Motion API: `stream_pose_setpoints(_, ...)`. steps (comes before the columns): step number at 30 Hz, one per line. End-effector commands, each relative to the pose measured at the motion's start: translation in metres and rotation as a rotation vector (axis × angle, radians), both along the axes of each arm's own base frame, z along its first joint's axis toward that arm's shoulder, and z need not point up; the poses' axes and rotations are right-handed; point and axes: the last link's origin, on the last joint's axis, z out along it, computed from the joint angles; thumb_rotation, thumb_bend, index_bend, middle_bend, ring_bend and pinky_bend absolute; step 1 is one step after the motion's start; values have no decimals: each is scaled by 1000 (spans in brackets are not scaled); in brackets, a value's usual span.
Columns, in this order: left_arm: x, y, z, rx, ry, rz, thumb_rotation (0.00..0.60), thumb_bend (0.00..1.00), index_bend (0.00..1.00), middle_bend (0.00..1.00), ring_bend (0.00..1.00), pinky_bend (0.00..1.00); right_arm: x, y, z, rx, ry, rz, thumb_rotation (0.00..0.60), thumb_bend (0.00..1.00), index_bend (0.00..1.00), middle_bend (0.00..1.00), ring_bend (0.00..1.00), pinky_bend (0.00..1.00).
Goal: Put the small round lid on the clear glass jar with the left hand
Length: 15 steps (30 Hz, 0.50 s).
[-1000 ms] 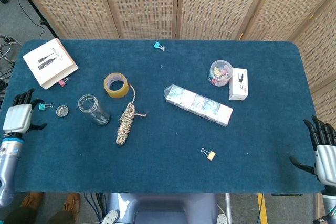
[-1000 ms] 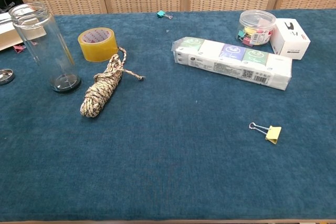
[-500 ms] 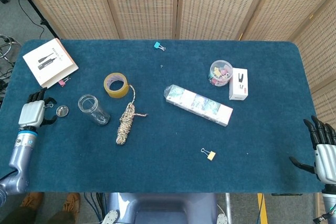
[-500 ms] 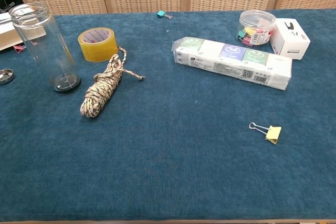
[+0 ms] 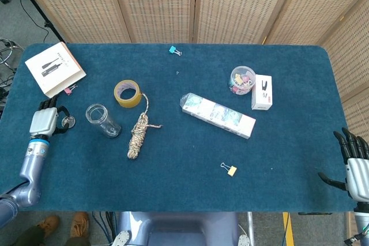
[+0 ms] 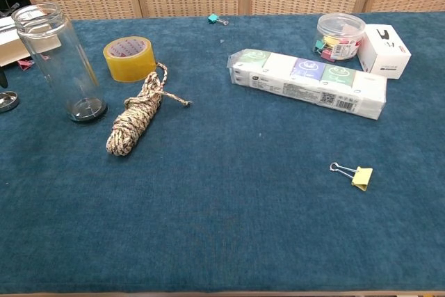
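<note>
The clear glass jar [image 5: 102, 120] stands upright and uncapped on the blue table at the left; in the chest view the jar [image 6: 60, 60] rises at the far left. The small round metal lid [image 5: 68, 121] lies flat just left of it, and shows at the frame's left edge as lid [image 6: 6, 101] in the chest view. My left hand [image 5: 45, 121] sits immediately left of the lid, fingers apart and dark fingertips beside it, holding nothing. My right hand [image 5: 356, 165] hangs off the table's near right corner, fingers spread and empty.
A yellow tape roll [image 5: 127, 93] and a coiled rope [image 5: 138, 135] lie right of the jar. A booklet [image 5: 55, 68] sits at the far left. A long multicoloured box [image 5: 218, 115], a clip tub [image 5: 242, 79], a white box [image 5: 262, 91] and a yellow binder clip [image 5: 230, 169] are to the right.
My left hand has moved right across the table's left edge, from well clear of the lid to right beside it. The right hand has stayed put.
</note>
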Motion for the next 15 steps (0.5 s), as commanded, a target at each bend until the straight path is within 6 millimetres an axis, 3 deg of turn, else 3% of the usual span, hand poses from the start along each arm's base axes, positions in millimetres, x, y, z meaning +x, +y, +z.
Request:
stream_pose_setpoints(1, 1, 0, -1, 0, 5, 1, 600, 361, 490, 0, 0, 0, 0, 0, 0, 1, 1, 0, 600, 0, 34, 0, 0, 0)
stream_pose_setpoints(5, -1, 0, -4, -5, 21, 12, 600, 414, 493, 0, 0, 0, 0, 0, -1, 5, 1, -2, 600, 0, 34, 0, 0, 0)
stream_pose_setpoints(15, -3, 0, -6, -3, 41, 36, 600, 438, 518, 0, 0, 0, 0, 0, -1, 9, -1, -5, 600, 0, 34, 0, 0, 0)
